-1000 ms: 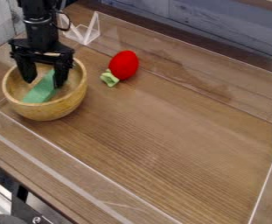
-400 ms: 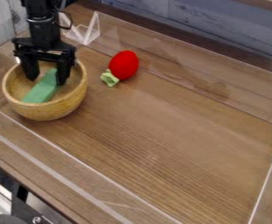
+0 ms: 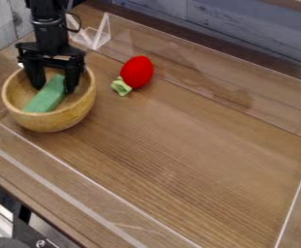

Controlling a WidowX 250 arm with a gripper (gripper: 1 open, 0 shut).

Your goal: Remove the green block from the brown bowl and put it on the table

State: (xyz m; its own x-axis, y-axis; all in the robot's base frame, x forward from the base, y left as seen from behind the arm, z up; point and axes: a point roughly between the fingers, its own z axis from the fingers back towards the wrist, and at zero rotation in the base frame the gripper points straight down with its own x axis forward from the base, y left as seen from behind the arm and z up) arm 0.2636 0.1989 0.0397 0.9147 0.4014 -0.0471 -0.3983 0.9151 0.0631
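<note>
End effector (image 3: 49, 70) spread open over the brown bowl (image 3: 48, 112), fingers straddling the light-green block (image 3: 46, 94), which lies inside on the bowl's floor. Beside the bowl, on its right in the view, a red strawberry toy (image 3: 138, 70) with a green stem (image 3: 120, 87), resting on the wood-grain bench (image 3: 192, 145) like the bowl itself.
</note>
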